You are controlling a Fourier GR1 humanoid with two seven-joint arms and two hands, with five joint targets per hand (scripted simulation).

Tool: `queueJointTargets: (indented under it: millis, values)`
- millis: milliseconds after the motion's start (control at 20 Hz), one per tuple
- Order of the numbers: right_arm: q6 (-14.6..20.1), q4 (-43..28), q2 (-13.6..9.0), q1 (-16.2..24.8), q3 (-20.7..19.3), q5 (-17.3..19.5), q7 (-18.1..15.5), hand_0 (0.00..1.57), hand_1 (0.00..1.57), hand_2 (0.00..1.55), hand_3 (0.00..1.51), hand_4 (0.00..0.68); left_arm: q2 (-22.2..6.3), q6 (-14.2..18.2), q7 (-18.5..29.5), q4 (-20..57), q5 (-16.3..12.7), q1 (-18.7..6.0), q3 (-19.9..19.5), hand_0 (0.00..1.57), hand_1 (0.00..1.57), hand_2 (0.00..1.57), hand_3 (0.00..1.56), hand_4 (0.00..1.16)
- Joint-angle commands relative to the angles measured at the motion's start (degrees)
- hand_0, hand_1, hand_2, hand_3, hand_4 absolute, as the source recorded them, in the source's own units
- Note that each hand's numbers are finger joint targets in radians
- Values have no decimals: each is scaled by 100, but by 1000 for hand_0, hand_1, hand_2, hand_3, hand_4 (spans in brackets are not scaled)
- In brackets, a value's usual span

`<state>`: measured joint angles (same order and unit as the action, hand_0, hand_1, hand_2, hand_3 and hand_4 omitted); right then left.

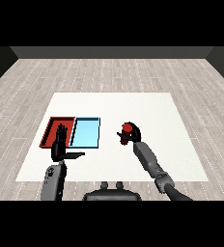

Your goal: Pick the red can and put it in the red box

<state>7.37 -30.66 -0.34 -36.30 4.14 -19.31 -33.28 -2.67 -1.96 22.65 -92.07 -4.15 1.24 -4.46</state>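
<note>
Right of the light blue tray [86,133], right hand [132,135] is curled round the small red can [127,129] above the white counter [152,111]; left hand [61,142] open; carry upright over blue into the flat red tray [50,130].

place: bare test room | floor: grey wood planks [109,72] | walls: dark | furniture: one white bench [133,111]

The red can [127,129] stands roughly upright, well to the right of the red tray [50,128], with black fingers curled round it. The red tray is shallow, rectangular and lies flat on the table.
</note>
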Motion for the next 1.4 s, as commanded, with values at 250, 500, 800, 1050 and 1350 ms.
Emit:
queueJointTargets:
  millis: [250,500,800,1050,1350]
  values:
    - [399,-976,-177,246,243,475,534,1461,1461,1451,1418,649,-7,-10,-269,-242,-21,32,64,0,0,0,0,0]
    - [737,-1221,30,158,563,167,247,1457,1457,1445,1410,659,9,-67,-67,192,64,-91,119,0,0,0,0,0]
    - [850,-2681,30,921,764,559,808,1448,1448,1440,1410,649,-7,-73,-397,-87,235,-94,373,0,0,0,0,0]
    - [667,-2622,-249,353,350,588,1070,1432,1432,1447,1420,653,262,19,-690,-140,421,-162,1066,0,0,0,0,0]
    - [808,-3440,31,1030,695,692,1136,1429,1429,1443,1421,649,266,828,-926,462,136,-920,1952,0,0,0,0,0]
